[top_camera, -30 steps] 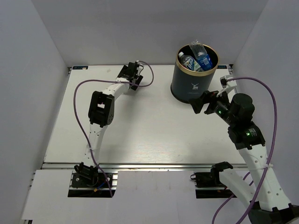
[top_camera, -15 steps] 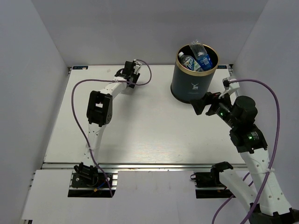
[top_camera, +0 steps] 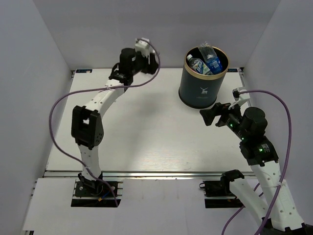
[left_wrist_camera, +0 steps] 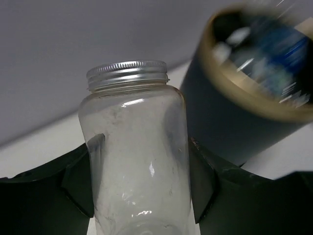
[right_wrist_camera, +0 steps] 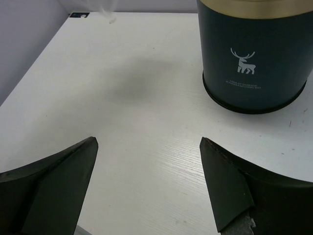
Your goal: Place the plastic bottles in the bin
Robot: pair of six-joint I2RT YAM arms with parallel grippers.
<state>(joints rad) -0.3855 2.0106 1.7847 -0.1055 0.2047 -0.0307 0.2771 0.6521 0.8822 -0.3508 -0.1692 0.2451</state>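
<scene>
At the near right of the worktop (top_camera: 146, 132), the right end effector (right_wrist_camera: 147, 147) is held released, its two dark fingers (right_wrist_camera: 58, 181) spread wide with nothing between them. Only the finger ends are seen in the wrist view, the rest being cut off by the lower edge.

Just beyond, at the far right, the bin (right_wrist_camera: 254, 54) is stood upright on the worktop, apart from the fingers. A white deer logo (right_wrist_camera: 243, 62) is shown on its dark side, with small lettering below it that cannot be read. Its gold rim (top_camera: 186, 62) is seen from above, and plastic bottles (top_camera: 206, 60) with blue labels are lodged inside, one top poking above the rim.

At the far left, off to the bin's side, the left end effector (left_wrist_camera: 143, 142) is raised above the worktop and clenched on a clear bottle (left_wrist_camera: 132, 107) with a silver screw cap (left_wrist_camera: 127, 73). The bottle's base is cut off in the wrist view, and from above the bottle is hidden by the arm. The bin behind it is blurred.
</scene>
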